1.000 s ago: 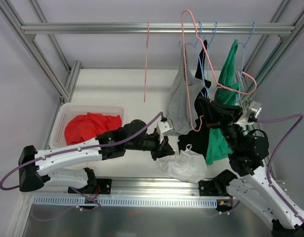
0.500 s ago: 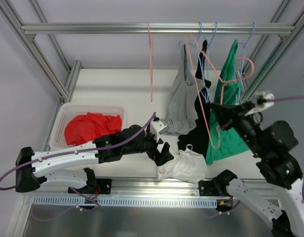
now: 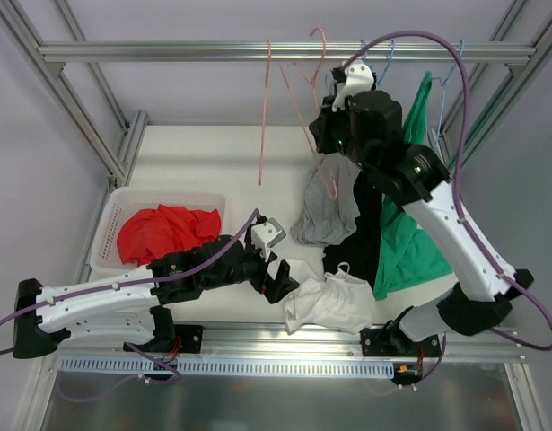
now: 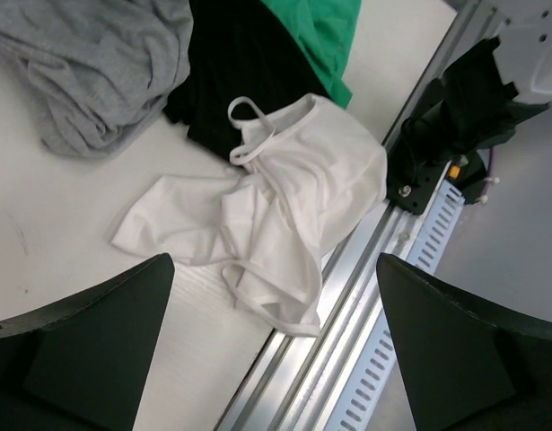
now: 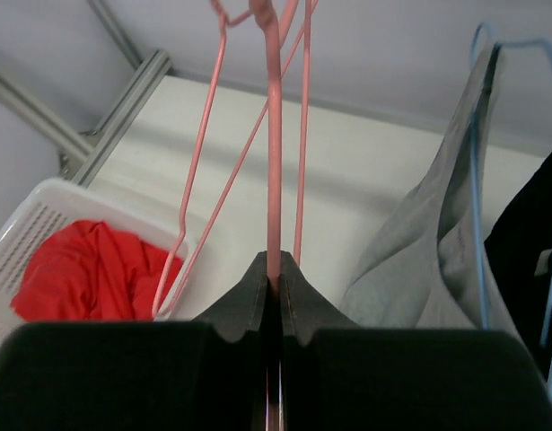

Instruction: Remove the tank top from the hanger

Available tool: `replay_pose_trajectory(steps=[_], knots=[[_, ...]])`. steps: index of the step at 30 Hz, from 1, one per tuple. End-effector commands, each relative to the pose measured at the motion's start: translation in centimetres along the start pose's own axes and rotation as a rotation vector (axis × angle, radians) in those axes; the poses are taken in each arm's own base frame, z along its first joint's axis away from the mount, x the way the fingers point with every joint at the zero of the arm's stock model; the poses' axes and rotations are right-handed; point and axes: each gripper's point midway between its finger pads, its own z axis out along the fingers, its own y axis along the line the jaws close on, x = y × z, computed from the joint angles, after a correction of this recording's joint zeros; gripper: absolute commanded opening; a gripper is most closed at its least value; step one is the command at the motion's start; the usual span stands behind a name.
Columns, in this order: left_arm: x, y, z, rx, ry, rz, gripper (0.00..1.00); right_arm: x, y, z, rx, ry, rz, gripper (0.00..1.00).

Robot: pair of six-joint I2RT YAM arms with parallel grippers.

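- A red garment (image 3: 163, 232) is seen in the white basket (image 3: 114, 208) at the left.
- The left gripper (image 3: 283, 280) is held spread wide and empty well above the table (image 3: 213, 162). In the wrist view its fingers (image 4: 96, 341) are cut off by the lower frame edge.
- The white tank top (image 4: 276, 206) is laid crumpled on the table beside the near rail (image 3: 284, 334), off any hanger. Its long axis runs roughly along that rail, and a strap loop is pointed onto the black garment (image 4: 231, 54).
- The pink hanger (image 5: 274, 135) is pinched upright by the right gripper (image 5: 274, 280), whose fingers are closed tight on its wire. The hanger's top is cut off in the wrist view.
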Motion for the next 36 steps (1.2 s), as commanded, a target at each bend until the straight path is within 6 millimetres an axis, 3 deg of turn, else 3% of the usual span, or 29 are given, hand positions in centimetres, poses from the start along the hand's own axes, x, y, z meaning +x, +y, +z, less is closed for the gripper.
replay_pose_trajectory(steps=[1,2,4,7,13,16,20,22,27,36], knots=[[1.6,1.0,-0.3,-0.053,0.028,-0.016,0.99,-3.2,-1.5,2.4,0.138,-0.072,-0.069,0.00],[1.6,1.2,-0.4,-0.060,0.023,-0.017,0.99,-4.3,-1.5,2.7,0.148,-0.093,-0.078,0.00],[1.5,1.3,-0.9,-0.062,0.006,-0.024,0.99,-3.5,-1.6,4.9,0.186,-0.071,-0.098,0.00],[1.3,1.4,-1.6,-0.062,-0.010,-0.033,0.99,-3.4,-1.3,6.1,0.187,-0.065,-0.104,0.00],[1.5,1.4,-1.4,-0.064,-0.002,-0.050,0.99,-0.1,-0.3,8.9,0.136,0.020,-0.080,0.00],[1.7,1.0,-1.0,-0.050,0.017,-0.058,0.99,1.0,-0.6,8.6,0.136,0.044,-0.057,0.00],[2.1,0.9,-0.4,-0.052,0.042,-0.058,0.99,0.9,-1.0,7.9,0.115,0.046,-0.035,0.01],[1.9,0.8,-0.2,-0.051,0.042,-0.060,0.99,0.4,-1.0,7.0,0.103,0.034,-0.029,0.00],[1.8,0.5,0.4,-0.049,0.059,-0.053,0.99,-1.7,-2.1,7.3,0.105,-0.009,0.011,0.00],[2.3,0.7,0.8,-0.057,0.074,-0.035,0.99,-3.5,-0.8,7.0,0.037,-0.048,0.041,0.00]])
